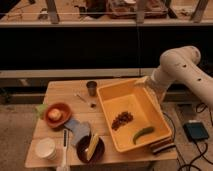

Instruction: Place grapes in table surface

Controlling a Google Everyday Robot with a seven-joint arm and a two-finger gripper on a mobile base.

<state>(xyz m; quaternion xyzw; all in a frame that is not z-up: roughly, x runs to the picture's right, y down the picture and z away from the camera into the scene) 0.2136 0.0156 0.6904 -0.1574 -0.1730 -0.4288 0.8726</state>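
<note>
Now gripper (144, 84): at the yellow bin (106, 112) far right corner; we cannot tell its state.
Grapes (122, 120): in bin, by the left wall.
Table surface (65, 90): open planks at far-left edge.

Far right corner of yellow bin (145, 107): gripper (146, 83) blends with rim, shape unclear. Robot arm (187, 67) cut by right edge. The grapes (122, 119): blurred dark clump, berries indistinct.
</note>
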